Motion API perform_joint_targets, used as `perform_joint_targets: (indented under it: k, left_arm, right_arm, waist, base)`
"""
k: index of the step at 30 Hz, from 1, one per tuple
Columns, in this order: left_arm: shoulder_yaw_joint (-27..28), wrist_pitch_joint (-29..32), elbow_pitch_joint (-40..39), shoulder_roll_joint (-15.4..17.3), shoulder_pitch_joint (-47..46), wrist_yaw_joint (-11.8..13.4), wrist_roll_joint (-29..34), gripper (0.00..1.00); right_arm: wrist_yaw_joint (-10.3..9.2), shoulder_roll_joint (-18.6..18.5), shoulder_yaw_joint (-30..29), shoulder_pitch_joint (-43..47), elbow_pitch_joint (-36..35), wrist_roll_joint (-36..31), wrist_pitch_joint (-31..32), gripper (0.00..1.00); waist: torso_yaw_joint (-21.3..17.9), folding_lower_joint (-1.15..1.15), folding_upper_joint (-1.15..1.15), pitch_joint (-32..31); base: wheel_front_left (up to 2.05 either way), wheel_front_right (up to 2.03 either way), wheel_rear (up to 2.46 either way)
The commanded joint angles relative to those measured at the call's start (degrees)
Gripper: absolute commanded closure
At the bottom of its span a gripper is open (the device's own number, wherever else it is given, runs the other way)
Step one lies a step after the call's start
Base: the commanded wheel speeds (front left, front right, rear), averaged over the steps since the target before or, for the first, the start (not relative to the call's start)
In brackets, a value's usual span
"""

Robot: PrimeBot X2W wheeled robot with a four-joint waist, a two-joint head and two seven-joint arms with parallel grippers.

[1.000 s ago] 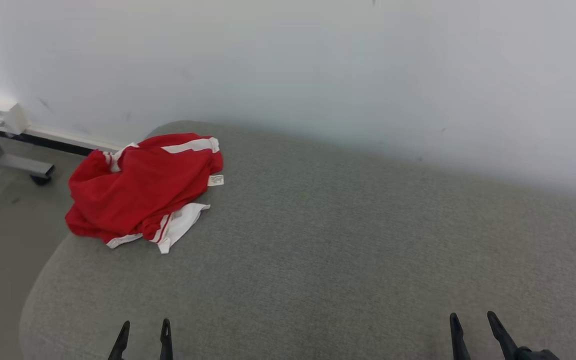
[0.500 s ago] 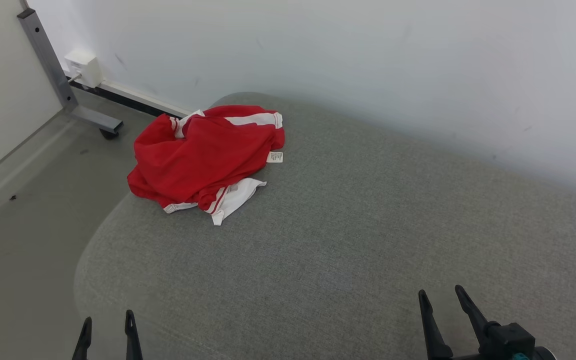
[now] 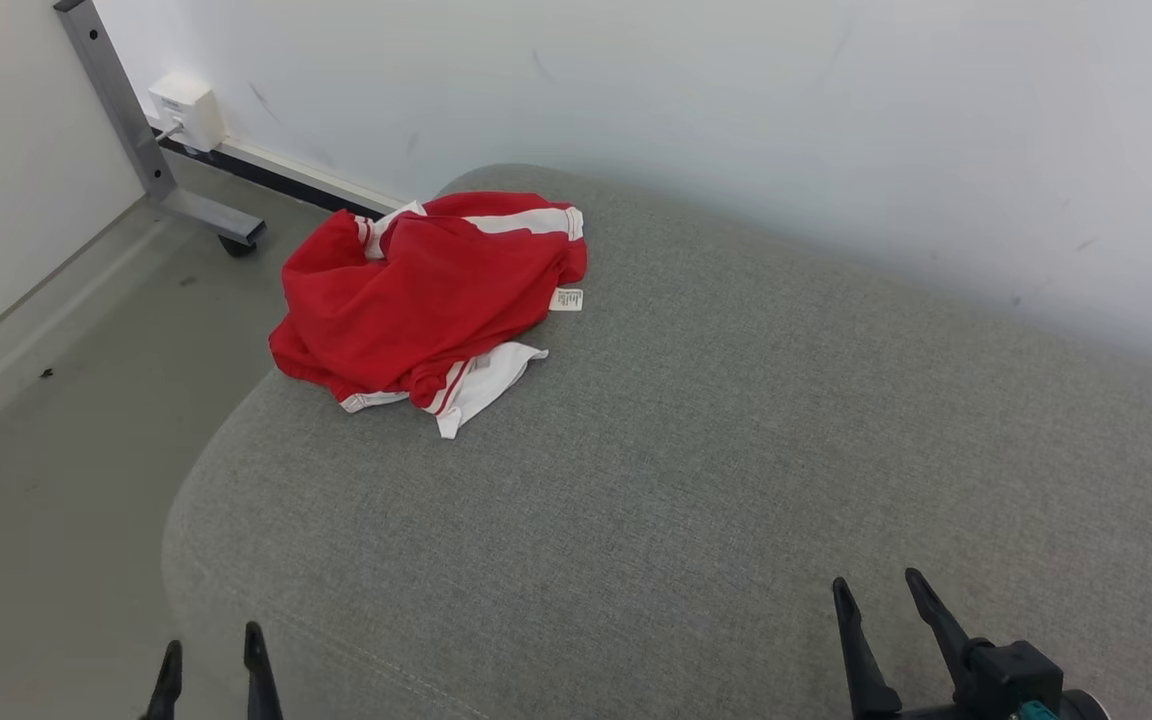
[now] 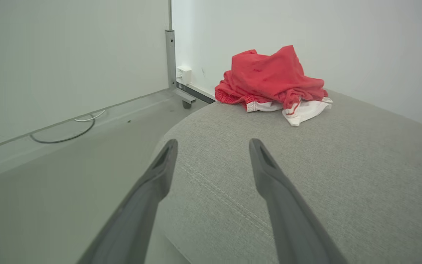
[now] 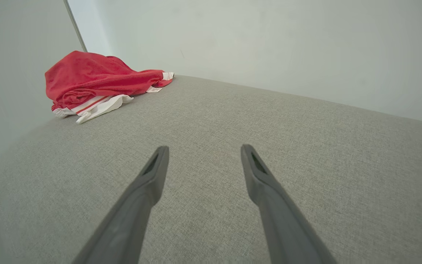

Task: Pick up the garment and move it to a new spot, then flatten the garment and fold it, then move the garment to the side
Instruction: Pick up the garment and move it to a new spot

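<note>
plain white wall [image 3: 736, 120] across the 12 o'clock side of the head view, faintly scuffed. below it, broad grey woven-fabric padded worktop [image 3: 686, 450], taking up the middle and the 3 o'clock side, rounded at its 8 o'clock corner, with a stitched seam along the near edge. smooth grey floor [image 3: 56, 400] at 9 o'clock, beside the worktop's rounded end.

crumpled red garment [image 3: 426, 300], white-striped and white-trimmed, heaped on the worktop toward 11 o'clock, near the far rounded corner and close to the wall. one white-edged part spread flat on the fabric at the heap's 5 o'clock side. lying free, well apart from both pincers.

grey metal frame post [image 3: 126, 120] at 10 o'clock, standing on the floor, its foot bar ending in a dark castor [image 3: 236, 245] just beyond the garment.

right pincer [image 3: 876, 582] at 5 o'clock, two long dark fingers spread apart, released and empty, above bare grey fabric. left pincer [image 3: 212, 645] at 7 o'clock, likewise released and empty. in the left wrist view, poised over the worktop's rounded near corner, one finger above the floor, the other above the fabric, garment ahead toward 1 o'clock.

thin dark cable [image 4: 64, 135] looped on the floor at 9 o'clock of the left wrist view. small white wall box [image 3: 186, 105] low on the wall beside the post. small white label [image 3: 567, 299] at the garment's 3 o'clock edge, lying on the fabric, print too small to read.
</note>
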Motion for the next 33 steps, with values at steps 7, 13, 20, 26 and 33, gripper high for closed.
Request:
perform_joint_targets:
  k: [7, 13, 20, 26, 33]
  left_arm:
    - [-1.74, 2.44, 8.66, 2.37, -14.65, -3.14, -0.79, 0.0]
    - [-0.51, 8.41, 16.76, 6.27, -26.97, -5.27, -4.82, 0.0]
    - [0.96, 19.76, 21.92, 14.93, -38.58, -6.82, -11.48, 0.0]
    - [3.65, 31.17, 22.36, 19.36, -47.84, -6.89, -21.31, 0.0]
    - [6.02, 41.89, 21.88, 22.37, -52.73, -6.86, -28.05, 0.0]
  right_arm:
    - [0.19, -0.15, -1.83, 2.98, -0.74, 0.06, -0.4, 0.0]
    - [0.19, -0.15, -1.22, 4.18, -4.07, -1.67, 1.36, 0.0]
    - [0.17, -0.16, -0.73, 3.24, -10.05, -4.94, 4.64, 0.0]
    - [0.17, -0.14, 0.37, -0.26, -16.03, -7.26, 6.83, 0.0]
    - [0.14, -0.13, 0.37, -2.71, -19.0, -7.57, 7.28, 0.0]
  waist:
    - [-0.35, 0.01, 0.0, -0.37]
    - [-6.86, 0.01, 0.0, 2.71]
    - [-15.97, 0.01, 0.0, 11.04]
    - [-21.04, 0.01, 0.0, 20.96]
    - [-24.4, 0.01, 0.0, 27.12]
  base:
    - [0.0, 0.0, 0.0]
    - [0.0, 0.0, 0.0]
    - [0.0, 0.0, 0.0]
    - [0.0, 0.0, 0.0]
    - [0.0, 0.0, 0.0]
